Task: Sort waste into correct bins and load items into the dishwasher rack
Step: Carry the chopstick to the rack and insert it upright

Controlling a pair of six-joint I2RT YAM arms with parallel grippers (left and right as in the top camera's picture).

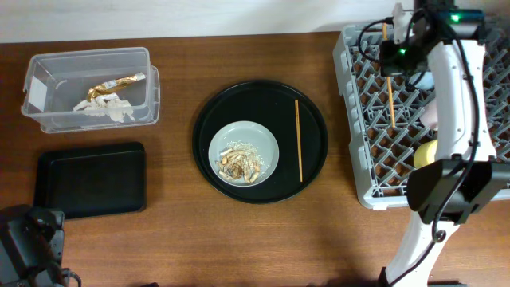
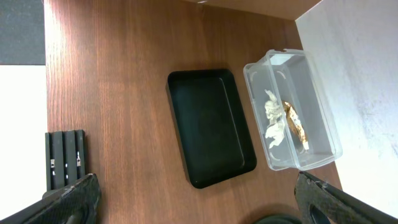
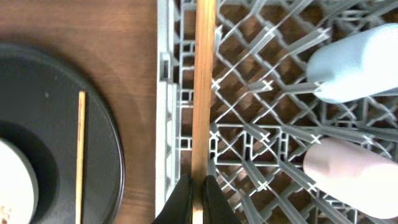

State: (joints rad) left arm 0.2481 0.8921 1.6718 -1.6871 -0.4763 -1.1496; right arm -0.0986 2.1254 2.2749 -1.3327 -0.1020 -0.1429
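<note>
Jaws of the right gripper (image 3: 198,193) are clenched on a wooden chopstick (image 3: 204,93), holding it over the left part of the dishwasher rack (image 1: 370,187) at the worktop's right edge. The stick's long axis runs from far edge to near edge. A second chopstick (image 1: 298,139) lies parallel on the round black tray (image 1: 209,119) mid-worktop, leftward of those jaws and nearer this arm. At the near left corner, the left gripper (image 2: 199,205) has its jaws spread wide, grasping nothing.
</note>
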